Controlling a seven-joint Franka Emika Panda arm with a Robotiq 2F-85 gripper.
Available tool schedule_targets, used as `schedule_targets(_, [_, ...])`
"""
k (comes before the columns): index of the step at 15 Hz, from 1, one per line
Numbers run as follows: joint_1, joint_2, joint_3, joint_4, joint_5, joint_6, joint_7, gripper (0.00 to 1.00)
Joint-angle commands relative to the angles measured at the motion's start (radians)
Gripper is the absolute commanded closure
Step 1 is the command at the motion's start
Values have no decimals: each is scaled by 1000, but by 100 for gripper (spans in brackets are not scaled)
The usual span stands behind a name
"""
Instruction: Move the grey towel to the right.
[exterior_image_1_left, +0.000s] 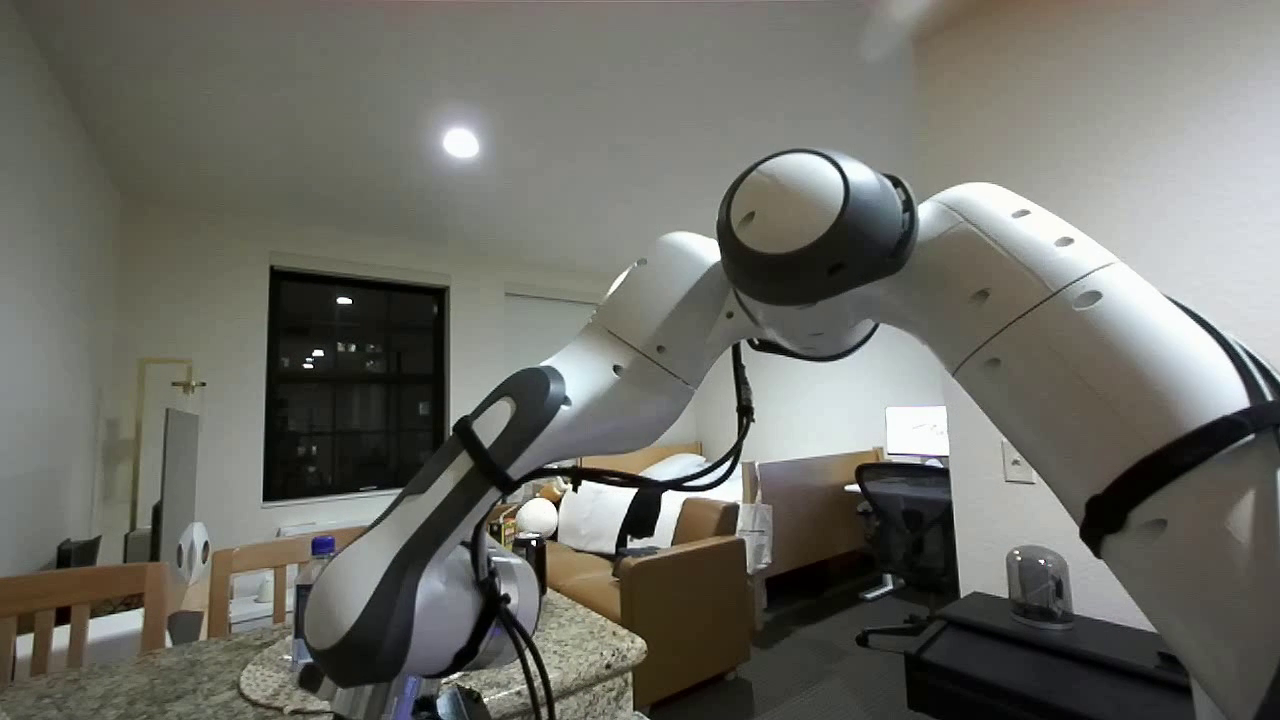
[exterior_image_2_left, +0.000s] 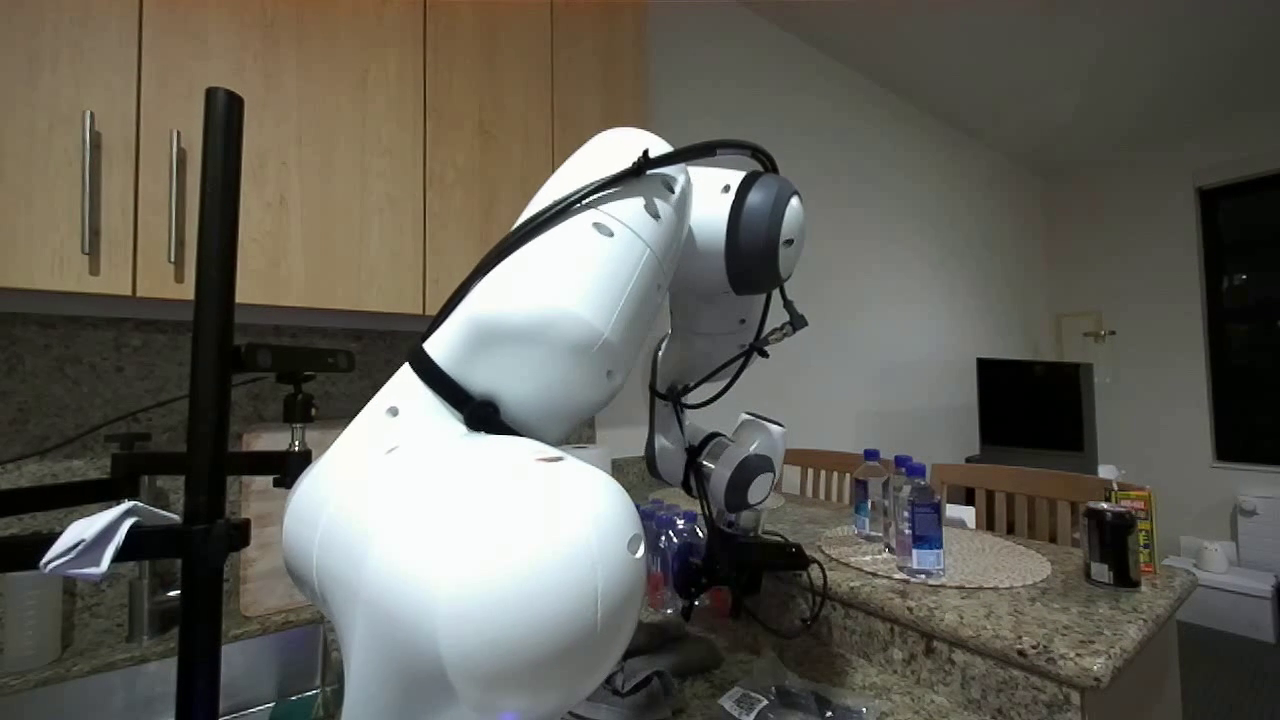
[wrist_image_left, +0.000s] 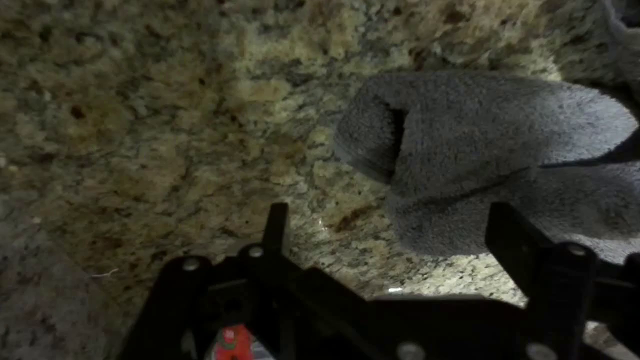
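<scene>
Plainly the jaws stand wide, holding nothing; in the wrist view the towel (wrist_image_left: 465, 130) lies up and right of their midpoint, long axis roughly along their spread.

In an exterior view, I had three bottles (exterior_image_2_left: 920, 535) on the placemat (exterior_image_2_left: 990, 562), left of a can (exterior_image_2_left: 1112, 545) near the raised counter's (exterior_image_2_left: 1050, 630) right edge. Below the front edge, on the lower counter (wrist_image_left: 225, 150), the towel (wrist_image_left: 470, 130) lay left of a packet (exterior_image_2_left: 795, 702).
</scene>
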Motion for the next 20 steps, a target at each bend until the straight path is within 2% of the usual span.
schedule_targets(1, [72, -120, -59, -228, -92, 262, 155, 0])
schedule_targets(3, [171, -150, -164, -304, -239, 339, 305, 0])
schedule_targets(5, [263, -156, -264, -339, -383, 335, 461, 0])
schedule_targets(7, [297, -145, -292, -342, -479, 286, 578, 0])
schedule_targets(10, [276, -126, -250, -333, -503, 262, 683, 0])
schedule_targets(14, [252, -137, -206, -319, -481, 247, 735, 0])
schedule_targets(17, [221, -183, -152, -297, -443, 98, 731, 0])
schedule_targets(20, [151, -212, -76, -263, -362, -28, 669, 0])
